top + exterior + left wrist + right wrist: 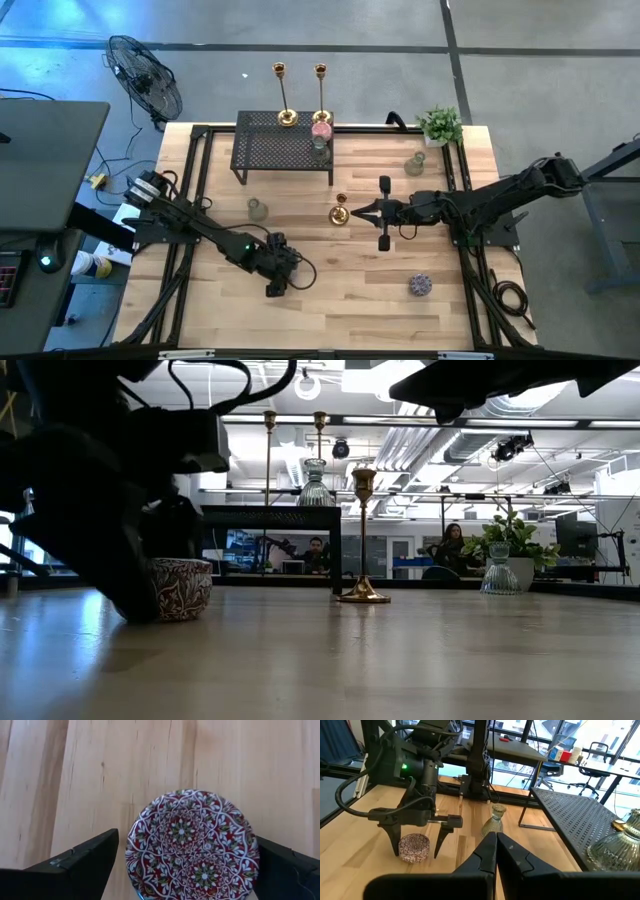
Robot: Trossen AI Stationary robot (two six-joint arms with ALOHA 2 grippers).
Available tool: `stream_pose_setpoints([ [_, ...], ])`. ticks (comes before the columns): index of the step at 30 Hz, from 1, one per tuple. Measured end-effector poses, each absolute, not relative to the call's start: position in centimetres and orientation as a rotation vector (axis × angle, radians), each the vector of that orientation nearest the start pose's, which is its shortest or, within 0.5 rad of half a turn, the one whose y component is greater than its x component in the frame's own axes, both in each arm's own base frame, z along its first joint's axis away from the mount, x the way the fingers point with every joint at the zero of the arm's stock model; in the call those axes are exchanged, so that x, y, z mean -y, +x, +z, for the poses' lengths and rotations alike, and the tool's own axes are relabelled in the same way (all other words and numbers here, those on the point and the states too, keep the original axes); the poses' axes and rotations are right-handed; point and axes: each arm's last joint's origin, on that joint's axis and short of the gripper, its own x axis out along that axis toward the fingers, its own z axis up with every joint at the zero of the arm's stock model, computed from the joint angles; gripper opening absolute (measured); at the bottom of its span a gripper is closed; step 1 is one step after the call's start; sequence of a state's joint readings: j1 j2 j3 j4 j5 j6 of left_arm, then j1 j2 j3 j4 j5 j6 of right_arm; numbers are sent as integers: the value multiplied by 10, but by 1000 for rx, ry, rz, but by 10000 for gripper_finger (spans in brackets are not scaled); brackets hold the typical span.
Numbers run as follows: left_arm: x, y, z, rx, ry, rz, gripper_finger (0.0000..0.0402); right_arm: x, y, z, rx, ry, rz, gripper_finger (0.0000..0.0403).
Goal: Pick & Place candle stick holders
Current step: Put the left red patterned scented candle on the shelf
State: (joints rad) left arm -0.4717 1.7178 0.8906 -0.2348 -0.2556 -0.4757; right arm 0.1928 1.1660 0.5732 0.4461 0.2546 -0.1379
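Note:
A squat round holder with a red and white pattern [192,845] rests on its base on the table, also seen in the low view [182,588]. My left gripper [275,278] is open and points down over it, one finger [395,837] on each side, apart from it. One gold candlestick [339,212] stands on the table at mid-table [362,540]. My right gripper [348,212] is shut and empty [496,851], level, just right of and above that candlestick. Two more gold candlesticks [287,116] [322,115] stand on the black mesh rack [285,148].
A pink holder [321,130] and a clear glass one [320,146] sit on the rack. Glass holders stand on the table at left [257,208] and far right [414,165]. A purple holder [420,285] is near right. A potted plant [440,125] is at the far right corner.

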Motion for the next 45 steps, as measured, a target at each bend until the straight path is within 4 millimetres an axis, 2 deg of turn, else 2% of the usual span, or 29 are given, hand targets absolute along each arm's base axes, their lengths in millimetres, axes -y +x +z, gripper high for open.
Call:
stream_pose_setpoints([
  [8, 137, 284, 143, -1008, -62, 33, 292, -40, 244, 246, -141, -163, -53, 1],
  [13, 135, 281, 150, -1010, -63, 33, 289, -40, 244, 246, -141, -161, -53, 2],
  [16, 133, 278, 174, -1000, -53, 58, 289, -40, 244, 246, -140, -161, -53, 1],
  [19, 121, 276, 209, -973, -61, 106, 289, -40, 244, 246, -139, -161, -53, 2],
  [23, 81, 266, 256, -934, -92, 248, 289, -40, 244, 246, -139, -153, -53, 1],
  [27, 23, 254, 293, -865, -171, 420, 289, -40, 244, 246, -139, -150, -51, 2],
  [31, -32, 247, 317, -801, -219, 550, 289, -40, 244, 246, -139, -150, -51, 1],
  [35, -78, 252, 324, -784, -233, 599, 289, -40, 244, 246, -138, -159, -52, 2],
  [39, -120, 260, 318, -809, -261, 649, 289, -40, 244, 246, -134, -159, -53, 1],
  [45, -165, 272, 306, -818, -300, 712, 289, -40, 244, 246, -137, -160, -53, 2],
])
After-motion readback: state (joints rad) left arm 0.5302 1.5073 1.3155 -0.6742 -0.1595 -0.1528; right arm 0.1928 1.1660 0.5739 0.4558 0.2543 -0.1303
